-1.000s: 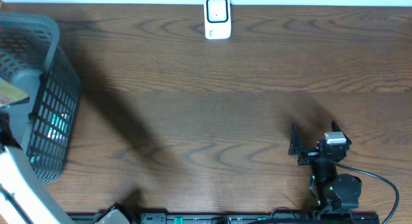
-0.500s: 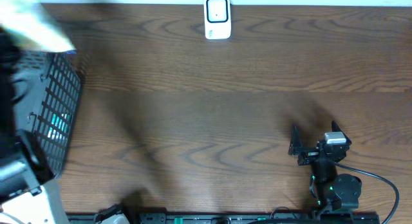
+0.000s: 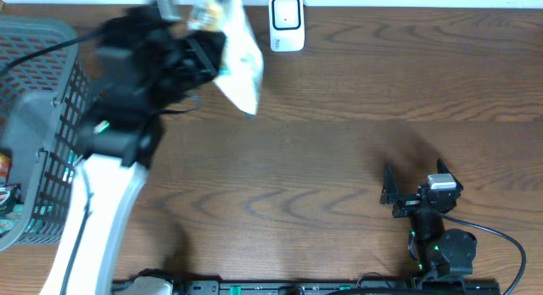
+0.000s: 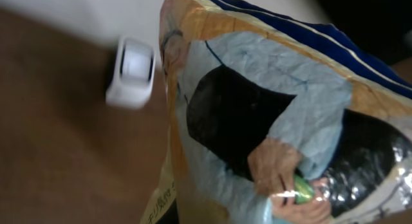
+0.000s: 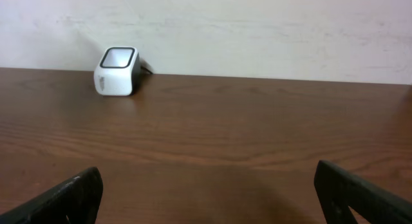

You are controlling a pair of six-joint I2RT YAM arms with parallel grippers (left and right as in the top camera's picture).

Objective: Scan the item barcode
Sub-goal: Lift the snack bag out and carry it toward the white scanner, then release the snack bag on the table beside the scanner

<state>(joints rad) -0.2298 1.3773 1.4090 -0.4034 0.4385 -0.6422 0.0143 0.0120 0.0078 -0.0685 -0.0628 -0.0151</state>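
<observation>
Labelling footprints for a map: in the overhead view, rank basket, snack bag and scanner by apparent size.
1. basket, partly cropped.
2. snack bag, raised nearer the camera, which inflates it.
3. scanner, smallest.

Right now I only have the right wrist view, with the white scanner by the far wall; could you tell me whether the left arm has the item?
Observer: Yes. The left gripper is shut on a snack bag.
Operator: Thank you. Where is it relative to the scanner?
Observer: From overhead, the bag hangs just to the left of the scanner, not in front of its window.
Operator: Can you see a barcode?
Observer: No. The left wrist view shows only the bag's printed picture side, with no barcode in sight.
</observation>
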